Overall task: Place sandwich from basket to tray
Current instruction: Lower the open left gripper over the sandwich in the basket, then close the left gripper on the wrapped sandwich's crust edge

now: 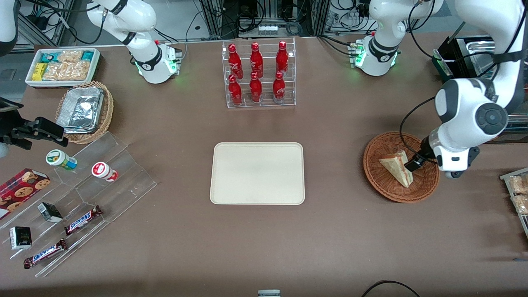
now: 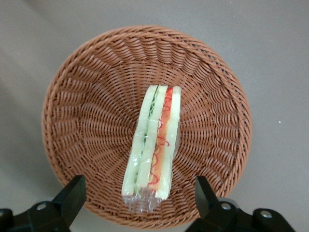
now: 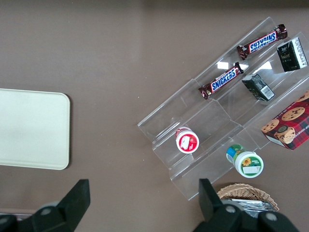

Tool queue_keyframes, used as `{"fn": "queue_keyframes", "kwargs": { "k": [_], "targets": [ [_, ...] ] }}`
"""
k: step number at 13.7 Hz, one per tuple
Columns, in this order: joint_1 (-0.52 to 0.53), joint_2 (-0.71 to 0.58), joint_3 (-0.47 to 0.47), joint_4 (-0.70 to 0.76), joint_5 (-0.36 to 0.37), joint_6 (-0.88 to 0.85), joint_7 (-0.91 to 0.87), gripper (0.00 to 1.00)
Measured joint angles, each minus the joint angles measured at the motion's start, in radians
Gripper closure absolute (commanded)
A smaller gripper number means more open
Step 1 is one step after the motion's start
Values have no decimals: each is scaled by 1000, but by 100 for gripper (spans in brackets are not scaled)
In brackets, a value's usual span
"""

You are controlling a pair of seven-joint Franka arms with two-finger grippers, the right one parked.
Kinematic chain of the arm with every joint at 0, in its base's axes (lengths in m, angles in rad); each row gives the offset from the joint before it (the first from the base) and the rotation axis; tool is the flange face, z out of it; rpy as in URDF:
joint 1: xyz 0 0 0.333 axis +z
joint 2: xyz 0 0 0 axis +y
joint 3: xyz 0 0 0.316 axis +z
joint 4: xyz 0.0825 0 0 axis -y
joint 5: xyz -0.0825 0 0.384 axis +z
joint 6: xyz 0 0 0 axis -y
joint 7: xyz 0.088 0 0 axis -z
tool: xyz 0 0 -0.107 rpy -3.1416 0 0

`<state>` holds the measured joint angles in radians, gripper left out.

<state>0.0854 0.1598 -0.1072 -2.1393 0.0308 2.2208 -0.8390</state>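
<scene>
Pincer (image 2: 137, 198) above basket (image 1: 377, 175), fingers spread wide, straddling sandwich (image 2: 153, 145) (lying on edge inside); tray (image 1: 257, 173) well apart on surface (image 1: 330, 239).

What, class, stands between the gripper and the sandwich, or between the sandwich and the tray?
Nothing visible does. The gripper hangs open over the basket, fingers either side of the sandwich with only air between. From the basket to the tray there is only bare table.
</scene>
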Motion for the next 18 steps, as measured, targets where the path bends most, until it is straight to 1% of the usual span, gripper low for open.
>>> {"fn": "queue_keyframes", "kwargs": {
  "k": [3,8,11,18],
  "targets": [
    [-1,11,0,-40,0,64,-28,0],
    [-7,32,-6,-52,2,87,-29,0],
    [-29,52,-7,-54,3,102,-28,0],
    [-18,72,0,-60,8,104,92,0]
  ]
}}
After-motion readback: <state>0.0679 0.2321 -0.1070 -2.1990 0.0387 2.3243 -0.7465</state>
